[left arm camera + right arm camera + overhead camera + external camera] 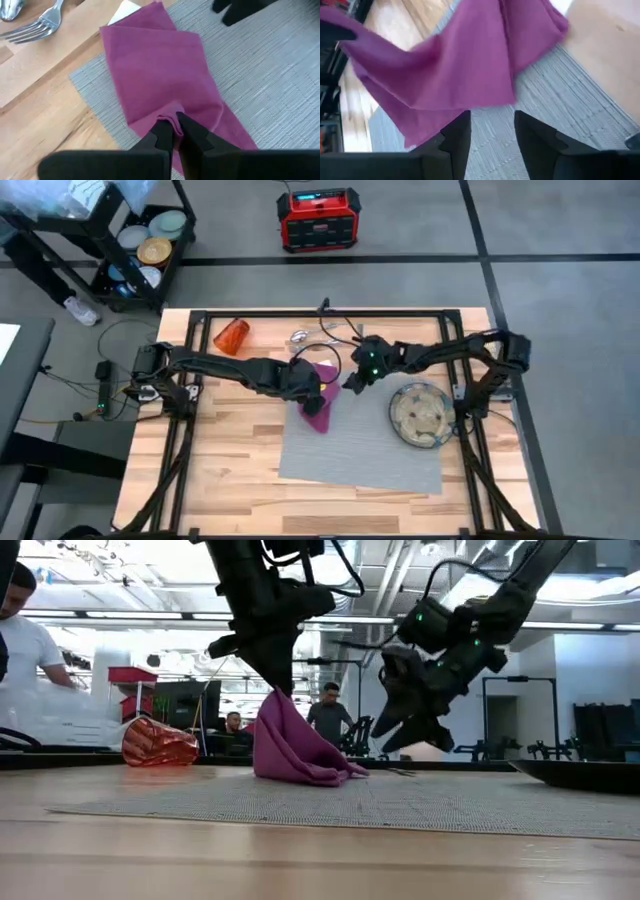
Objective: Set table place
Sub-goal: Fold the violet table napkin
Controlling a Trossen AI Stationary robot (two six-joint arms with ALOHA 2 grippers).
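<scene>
We see the left gripper (pixel 174 131) pinching a fold of the magenta napkin (pixel 321 402), fingers closed on the cloth and lifting one part into a peak while the rest drapes onto the grey placemat (pixel 365 442). In the low view the napkin (pixel 293 745) hangs from that gripper (pixel 281 683) as a tent, its lower edge resting on the mat. The right gripper (pixel 356 378) hovers just beside the napkin, above the mat, fingers (pixel 456 137) spread apart and holding nothing. The placemat lies on the wooden table (pixel 220 470); the patterned plate (pixel 421 416) sits on the mat's right part. The orange cup (pixel 231 336) lies on its side near the table's far left. A fork (pixel 35 28) rests on bare wood beyond the mat, the spoon (pixel 10 8) next to it.
</scene>
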